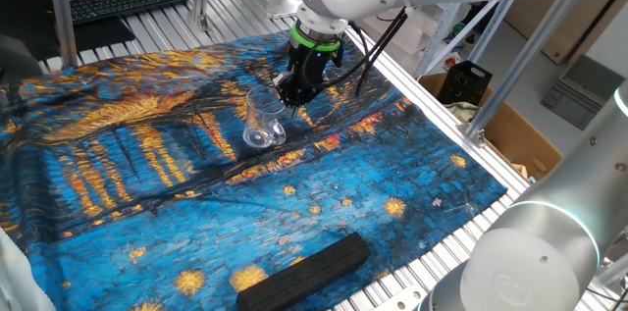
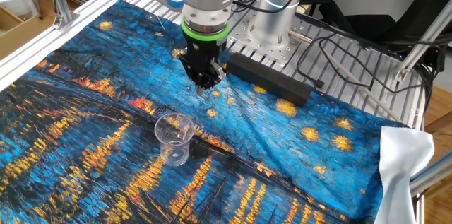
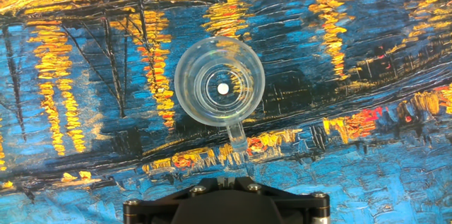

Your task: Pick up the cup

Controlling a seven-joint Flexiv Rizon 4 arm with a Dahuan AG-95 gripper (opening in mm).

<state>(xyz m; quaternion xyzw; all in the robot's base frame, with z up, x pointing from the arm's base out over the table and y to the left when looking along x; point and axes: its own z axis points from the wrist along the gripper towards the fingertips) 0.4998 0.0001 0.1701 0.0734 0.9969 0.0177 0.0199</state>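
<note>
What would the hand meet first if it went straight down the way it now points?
Probably the painted cloth, not the cup. The hand hangs beside the cup, apart from it, and the hand view shows the cup ahead of the fingers. Depth is unclear.

No text, label or number can be read — anywhere.

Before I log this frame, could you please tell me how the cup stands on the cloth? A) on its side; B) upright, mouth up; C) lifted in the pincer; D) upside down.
B: the cup stands upright on the cloth with its open rim facing up, and the pincer is apart from it, holding nothing.
</note>
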